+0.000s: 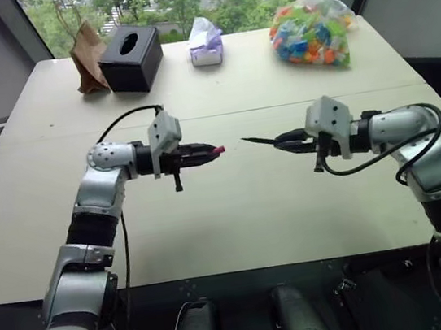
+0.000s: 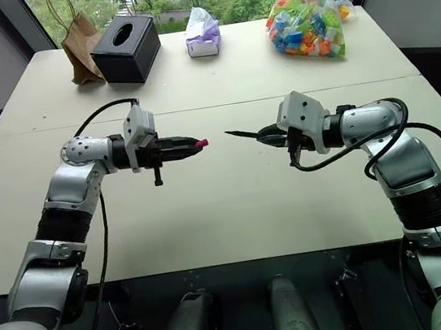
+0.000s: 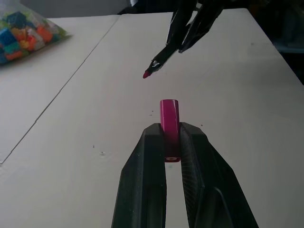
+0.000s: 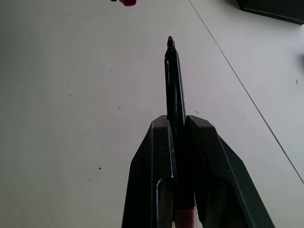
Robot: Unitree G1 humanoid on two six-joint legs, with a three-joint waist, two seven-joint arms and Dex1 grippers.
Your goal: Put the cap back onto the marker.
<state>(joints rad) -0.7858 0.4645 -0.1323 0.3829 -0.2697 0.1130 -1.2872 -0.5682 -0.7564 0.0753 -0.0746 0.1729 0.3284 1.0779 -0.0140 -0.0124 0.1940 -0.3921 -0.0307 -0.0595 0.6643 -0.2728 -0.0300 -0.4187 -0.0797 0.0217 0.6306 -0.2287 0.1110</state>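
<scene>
My left gripper [image 1: 212, 151] is shut on the cap [image 1: 218, 150], a small pink-red tube that sticks out past the fingertips [image 3: 169, 124]. My right gripper [image 1: 281, 141] is shut on the marker [image 1: 260, 140], a slim black stick whose red tip [image 4: 170, 39] points toward the cap. Both are held above the table [image 1: 235, 212], tip and cap facing each other with a short gap between them. In the left wrist view the marker's tip [image 3: 146, 74] sits beyond the cap and off to one side of its line.
At the table's far edge stand a brown paper bag [image 1: 88, 59], a black tissue box [image 1: 132, 57], a small white-purple pack [image 1: 206, 44] and a clear bag of coloured blocks [image 1: 313, 31]. A seam [image 1: 221, 114] runs across the tabletop behind the grippers.
</scene>
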